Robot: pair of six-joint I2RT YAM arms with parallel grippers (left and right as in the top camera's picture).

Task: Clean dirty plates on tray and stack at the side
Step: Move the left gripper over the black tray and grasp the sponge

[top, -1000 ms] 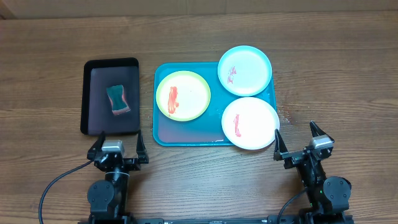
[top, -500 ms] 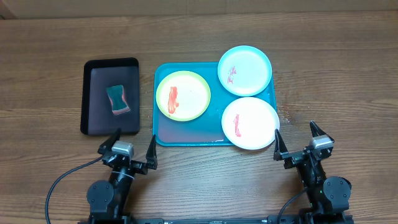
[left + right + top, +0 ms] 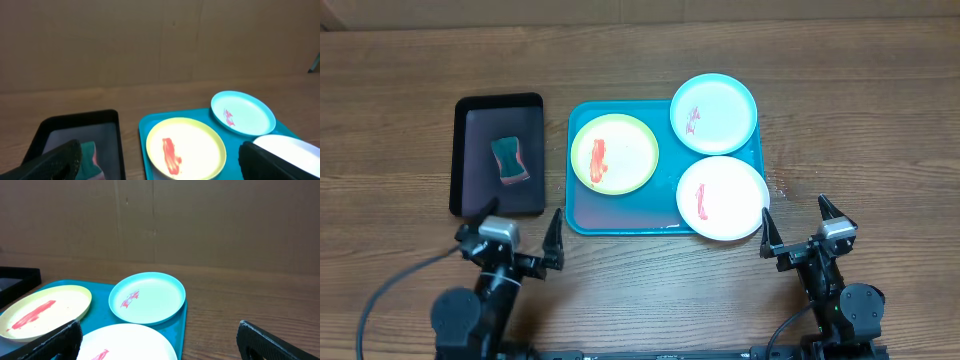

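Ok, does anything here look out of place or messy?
Yes. The white plate hangs over the tray's near right corner and the light blue plate pokes past its far rim; the yellow-green plate lies fully inside. All three carry red smears.

No text, label, brand, number or sign can be read on anything in these views.

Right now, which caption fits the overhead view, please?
Three red-smeared plates sit on the turquoise tray; a sponge lies in the black tray.
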